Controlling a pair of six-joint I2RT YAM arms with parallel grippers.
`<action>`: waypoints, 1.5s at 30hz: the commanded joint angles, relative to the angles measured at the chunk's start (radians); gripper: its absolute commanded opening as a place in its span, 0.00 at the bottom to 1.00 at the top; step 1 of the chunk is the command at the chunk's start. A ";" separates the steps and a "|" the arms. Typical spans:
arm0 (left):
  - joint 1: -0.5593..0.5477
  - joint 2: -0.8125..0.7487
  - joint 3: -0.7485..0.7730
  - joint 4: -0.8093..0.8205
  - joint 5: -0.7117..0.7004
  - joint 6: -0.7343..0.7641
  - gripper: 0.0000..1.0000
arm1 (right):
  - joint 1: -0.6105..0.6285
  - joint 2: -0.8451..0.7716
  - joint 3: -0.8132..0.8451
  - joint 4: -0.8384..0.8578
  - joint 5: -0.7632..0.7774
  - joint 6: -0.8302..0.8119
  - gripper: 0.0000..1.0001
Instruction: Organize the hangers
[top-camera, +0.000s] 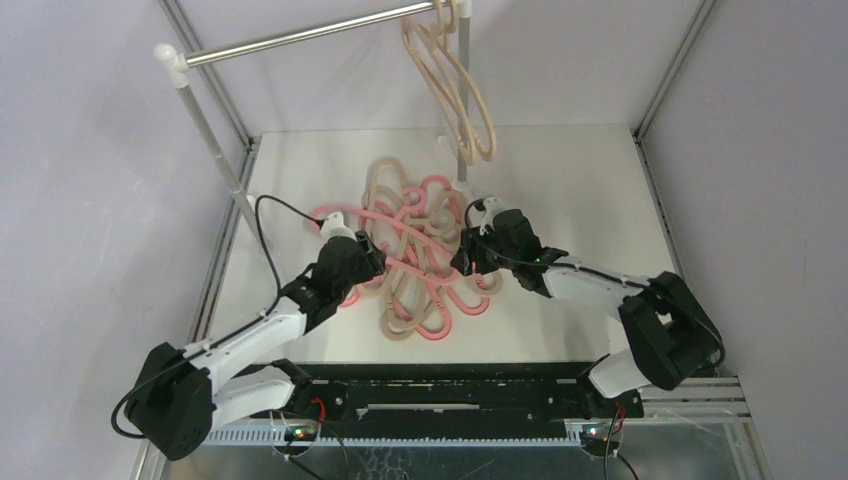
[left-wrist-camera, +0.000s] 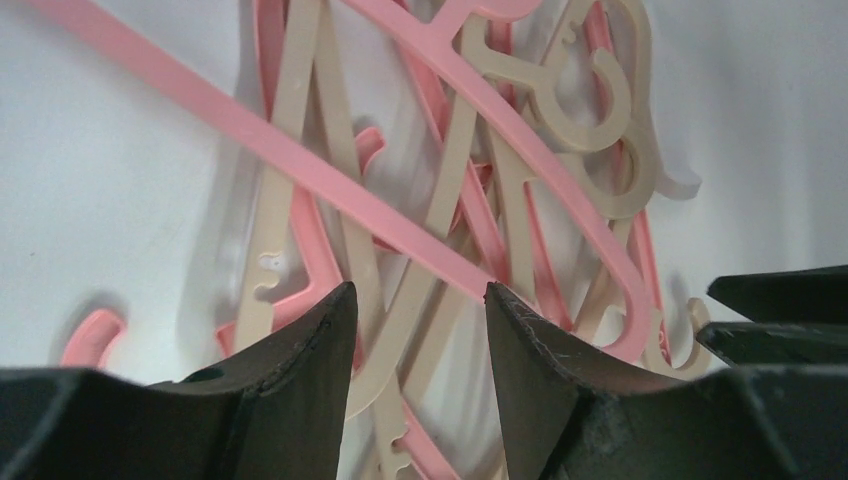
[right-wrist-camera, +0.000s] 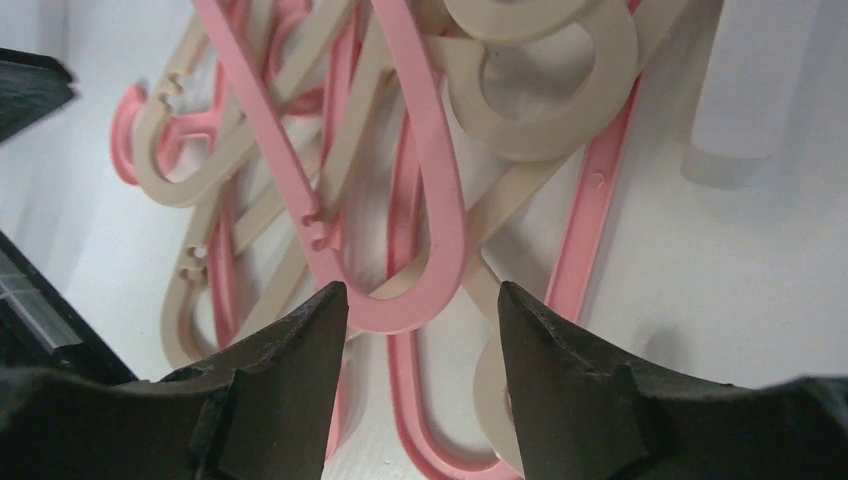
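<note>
**A:** From above, where are your hangers?
**B:** Your tangled pink and beige pile lies mid-table. More beige ones hang on the rail over the far edge.
**A:** Left wrist view?
**B:** Your left gripper is spread, with a pink bar crossing towards its gap.
**A:** Right wrist view?
**B:** Your right gripper gapes too, with a pink loop between its tips, unpinched.

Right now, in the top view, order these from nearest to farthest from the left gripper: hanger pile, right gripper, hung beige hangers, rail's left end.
1. hanger pile, on the table right at the left gripper.
2. right gripper, across the pile.
3. hung beige hangers, hanging at upper right.
4. rail's left end, far upper left.
</note>
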 joint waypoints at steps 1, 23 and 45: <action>-0.002 -0.094 -0.039 -0.020 -0.058 0.014 0.55 | 0.016 0.075 0.054 0.058 -0.011 0.010 0.65; -0.002 -0.283 -0.166 -0.117 -0.078 0.030 0.55 | 0.055 0.282 0.144 0.050 0.016 0.011 0.50; -0.003 -0.357 -0.173 -0.134 -0.051 0.023 0.53 | 0.192 -0.122 0.279 -0.188 0.298 -0.093 0.00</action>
